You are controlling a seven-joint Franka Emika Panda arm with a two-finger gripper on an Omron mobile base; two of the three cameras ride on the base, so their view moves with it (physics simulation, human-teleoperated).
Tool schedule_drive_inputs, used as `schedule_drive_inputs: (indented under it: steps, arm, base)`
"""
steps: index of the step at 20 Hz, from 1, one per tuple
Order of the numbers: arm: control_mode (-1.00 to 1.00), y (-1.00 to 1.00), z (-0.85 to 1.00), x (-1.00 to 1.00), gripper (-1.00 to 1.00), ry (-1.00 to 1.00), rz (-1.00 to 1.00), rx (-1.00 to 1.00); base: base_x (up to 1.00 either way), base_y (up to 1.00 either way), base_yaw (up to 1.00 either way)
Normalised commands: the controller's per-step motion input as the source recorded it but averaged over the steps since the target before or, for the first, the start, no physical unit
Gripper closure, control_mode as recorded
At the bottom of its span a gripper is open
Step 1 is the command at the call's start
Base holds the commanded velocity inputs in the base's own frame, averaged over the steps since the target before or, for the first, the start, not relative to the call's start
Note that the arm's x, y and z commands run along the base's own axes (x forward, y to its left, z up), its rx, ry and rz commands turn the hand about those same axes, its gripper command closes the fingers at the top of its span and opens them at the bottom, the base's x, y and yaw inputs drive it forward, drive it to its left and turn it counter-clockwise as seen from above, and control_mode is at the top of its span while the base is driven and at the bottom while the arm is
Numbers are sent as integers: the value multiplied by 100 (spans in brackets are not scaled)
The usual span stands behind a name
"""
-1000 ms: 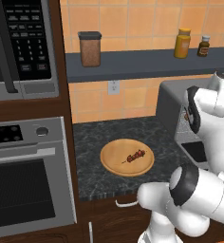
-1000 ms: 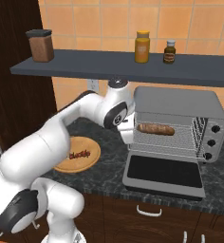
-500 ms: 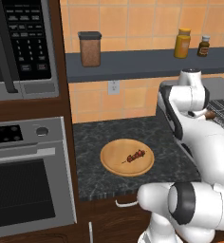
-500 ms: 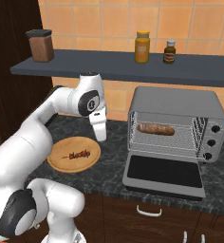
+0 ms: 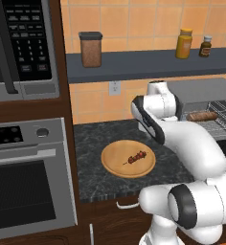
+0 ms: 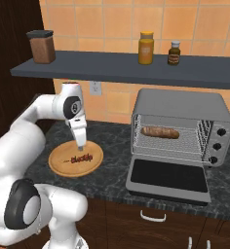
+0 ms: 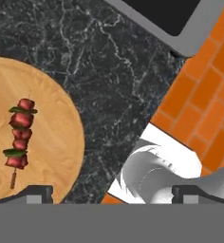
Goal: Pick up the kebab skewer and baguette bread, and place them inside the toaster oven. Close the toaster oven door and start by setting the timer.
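On the dark stone counter (image 5: 93,158), the left base view shows a round wooden board (image 5: 128,159) with the kebab skewer (image 5: 137,157) lying near its centre, apart from the rim. The white arm arcs over the board's right side. To the right stands the toaster oven (image 5: 201,95), with the baguette bread (image 5: 202,116) resting on its wire rack. A microwave (image 5: 21,45) sits above a built-in oven (image 5: 28,177) at the left. A shelf (image 5: 134,63) carries a brown canister (image 5: 91,49), a yellow jar (image 5: 184,43) and a small dark bottle (image 5: 205,46). A wall outlet (image 5: 115,87) is set in the tiles below the shelf.

From the right base view, the gripper (image 6: 81,144) points down just above the far edge of the wooden board (image 6: 75,159), behind the kebab skewer (image 6: 81,158) and not touching it. The toaster oven (image 6: 182,124) stands to the right, well apart from the board. The toaster oven door (image 6: 166,181) is folded down flat onto the counter (image 6: 112,146), leaving the cavity open. The baguette bread (image 6: 160,132) lies across the rack inside. Three knobs (image 6: 217,145) run down the oven's right panel.

From the hand view, both fingertips (image 7: 35,193) stand wide apart with nothing between them; the end effector is released. The kebab skewer (image 7: 20,137) lies on the wooden board (image 7: 52,142) at the left, its stick end toward the left fingertip. A corner of the toaster oven door (image 7: 180,23) appears at the top, beside the orange tile floor (image 7: 204,104).
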Motion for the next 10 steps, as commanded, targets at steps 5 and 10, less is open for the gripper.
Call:
schedule_drive_inputs:
  steps: [5,10]
  arm:
    - [-100,45,-71,63,-100,1,0,6]
    - [-100,10,-61,69,-100,-2,0,9]
  base:
    - [0,0,0]
    - [0,0,0]
